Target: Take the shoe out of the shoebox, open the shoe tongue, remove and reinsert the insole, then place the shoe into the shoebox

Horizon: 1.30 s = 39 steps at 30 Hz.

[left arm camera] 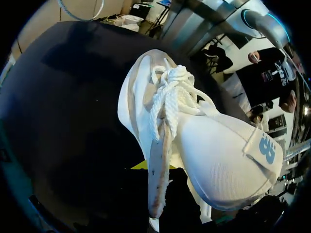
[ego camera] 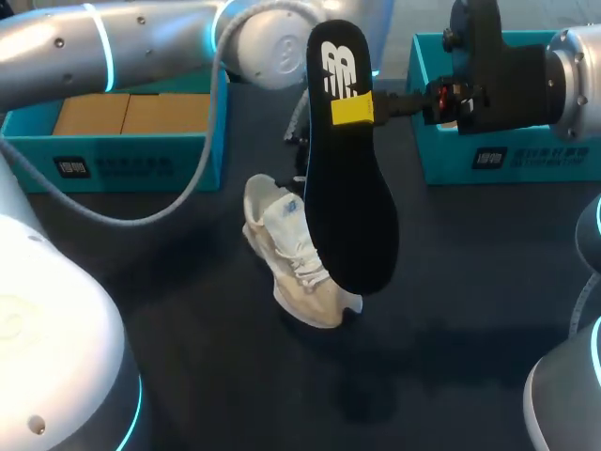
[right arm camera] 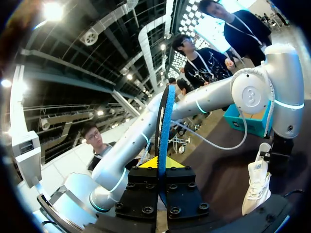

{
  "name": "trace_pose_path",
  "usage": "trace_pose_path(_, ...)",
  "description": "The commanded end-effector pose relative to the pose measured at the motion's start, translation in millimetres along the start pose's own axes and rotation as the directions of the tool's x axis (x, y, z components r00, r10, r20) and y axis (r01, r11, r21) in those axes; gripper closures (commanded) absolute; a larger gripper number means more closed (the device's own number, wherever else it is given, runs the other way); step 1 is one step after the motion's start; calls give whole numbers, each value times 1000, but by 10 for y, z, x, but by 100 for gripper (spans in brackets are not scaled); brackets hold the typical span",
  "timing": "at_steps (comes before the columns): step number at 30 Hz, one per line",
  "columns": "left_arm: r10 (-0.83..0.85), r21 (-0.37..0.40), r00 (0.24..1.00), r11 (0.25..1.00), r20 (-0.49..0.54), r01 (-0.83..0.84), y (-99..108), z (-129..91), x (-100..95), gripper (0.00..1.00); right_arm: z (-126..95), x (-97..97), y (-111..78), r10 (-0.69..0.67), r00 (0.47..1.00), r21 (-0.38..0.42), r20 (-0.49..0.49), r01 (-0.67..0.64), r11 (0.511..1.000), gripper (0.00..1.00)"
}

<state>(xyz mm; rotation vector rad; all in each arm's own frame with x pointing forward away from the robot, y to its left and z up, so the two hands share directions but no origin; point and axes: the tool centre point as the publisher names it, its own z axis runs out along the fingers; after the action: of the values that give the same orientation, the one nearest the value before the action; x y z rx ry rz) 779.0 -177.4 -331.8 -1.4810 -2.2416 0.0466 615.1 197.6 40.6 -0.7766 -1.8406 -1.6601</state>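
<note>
The black insole (ego camera: 347,188) is up in the air, upright, its heel end pinched between the fingers of my right pincer (ego camera: 353,110). Below it the white shoe (ego camera: 293,252) sits on the dark table (ego camera: 460,310), with my left pincer (left arm camera: 154,167) clamped on its heel end. Behind stand the left shoebox (ego camera: 122,167) and the right shoebox (ego camera: 451,167).

The black insole (ego camera: 347,216) hangs upright in the air, heel end up, just above the shoe (ego camera: 291,249). This white shoe stands toe-down mid-table, laces bunched, blue-tagged tongue pulled out. A teal shoebox (ego camera: 113,164) sits far left, and a second teal box (ego camera: 470,160) far right.
</note>
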Motion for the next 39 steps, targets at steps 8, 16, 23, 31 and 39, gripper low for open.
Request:
trace_pose_path(8,151,-96,989,984,-10,-151,-40,-66,-10,100,35,-8,5,2,1000,0,2,-2,1000,100)
trace_pose_path(16,184,-97,982,978,-40,-187,-56,-20,-59,100,35,-8,5,2,1000,0,2,-2,1000,100)
trace_pose_path(23,279,-135,956,948,-89,-289,-93,-22,-172,100,35,-8,5,2,1000,0,2,-2,1000,100)
trace_pose_path(31,321,-145,939,930,-125,-338,-175,96,-325,100,35,-8,5,2,1000,0,2,-2,1000,100)
trace_pose_path(39,322,-134,934,930,-153,-343,-197,292,-399,100,35,-8,5,2,1000,0,2,-2,1000,100)
